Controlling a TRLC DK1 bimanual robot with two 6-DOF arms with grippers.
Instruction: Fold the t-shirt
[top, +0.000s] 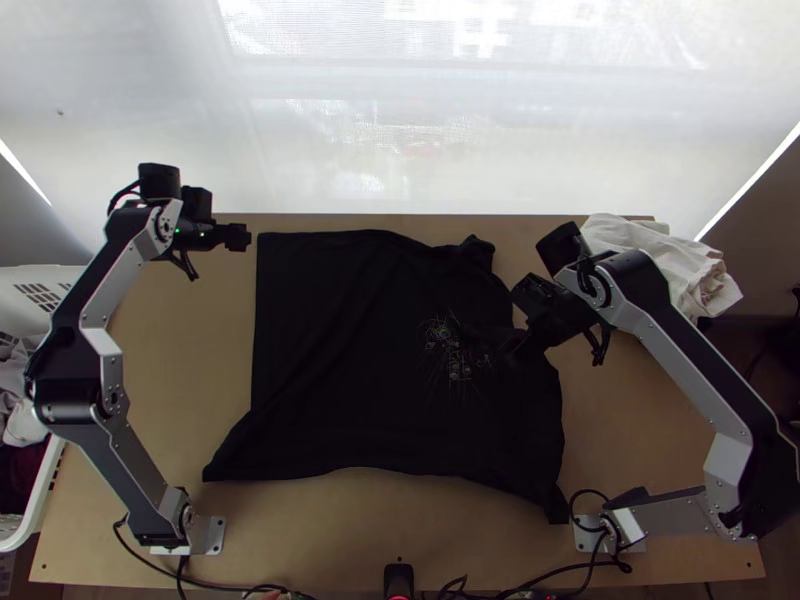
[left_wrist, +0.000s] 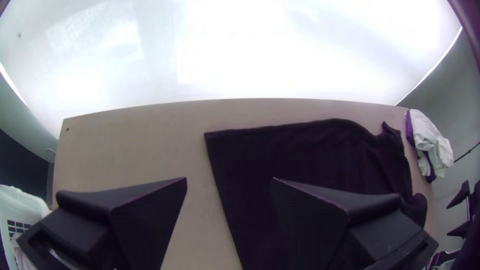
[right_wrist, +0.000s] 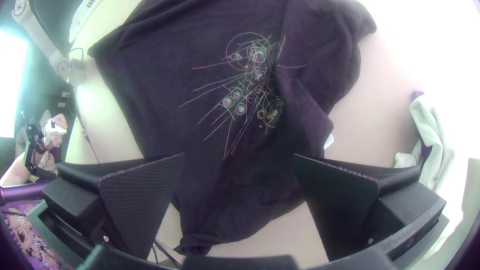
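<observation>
The t-shirt (top: 340, 350) is spread out but a bit crumpled, the left claw (left_wrist: 230, 180) and right claw (right_wrist: 239, 155) are wide open, and all the folding seems left.

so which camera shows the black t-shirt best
The top view: nearly the whole t-shirt shows, partly under the right claw. The left wrist view shows its far edge, the right wrist view its print up close.
</observation>
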